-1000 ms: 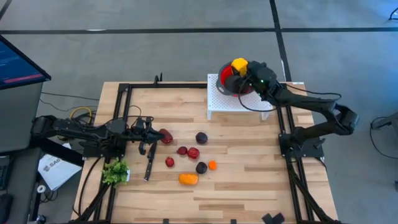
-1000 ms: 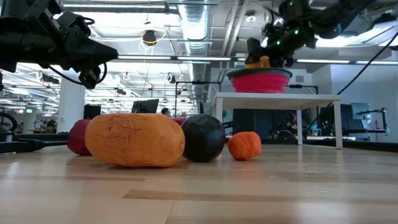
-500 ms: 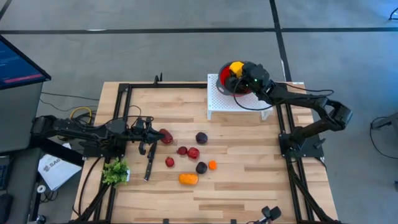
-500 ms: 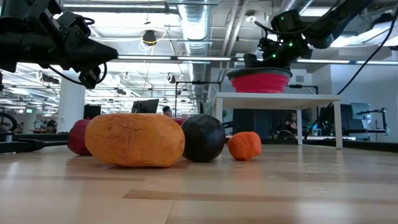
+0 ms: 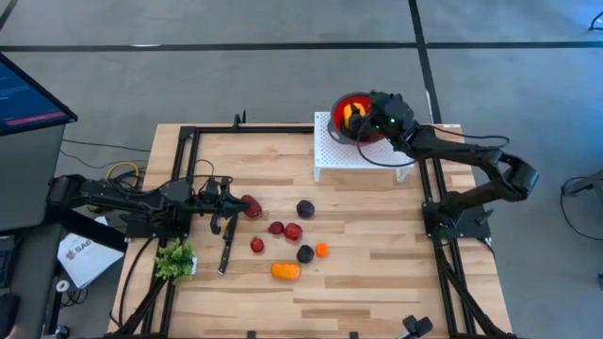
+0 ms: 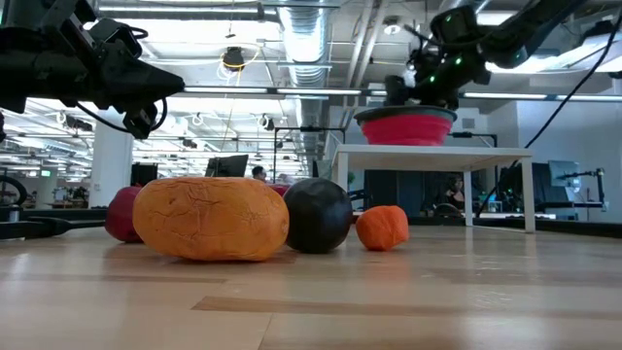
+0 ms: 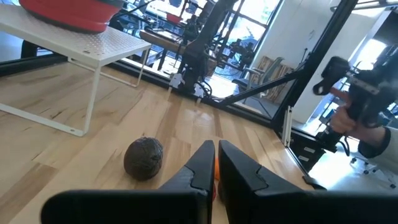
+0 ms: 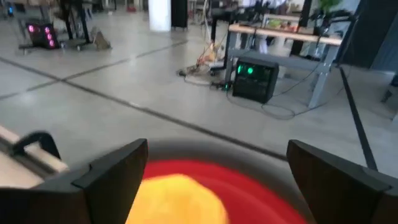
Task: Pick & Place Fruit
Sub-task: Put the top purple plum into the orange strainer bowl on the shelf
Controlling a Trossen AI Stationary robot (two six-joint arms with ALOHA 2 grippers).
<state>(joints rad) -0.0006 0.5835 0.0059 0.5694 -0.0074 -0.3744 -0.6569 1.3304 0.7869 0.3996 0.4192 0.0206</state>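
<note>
The yellow rounded toy fruit lies in the red bowl on the white perforated stand (table's 1 o'clock). The right gripper hovers above, jaws wide, empty. The left gripper waits at 9 o'clock, closed, empty.

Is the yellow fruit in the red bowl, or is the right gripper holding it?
In the bowl. The yellow fruit lies inside the red bowl, and the right gripper stands over it with its fingers spread wide, clear of it.
</note>
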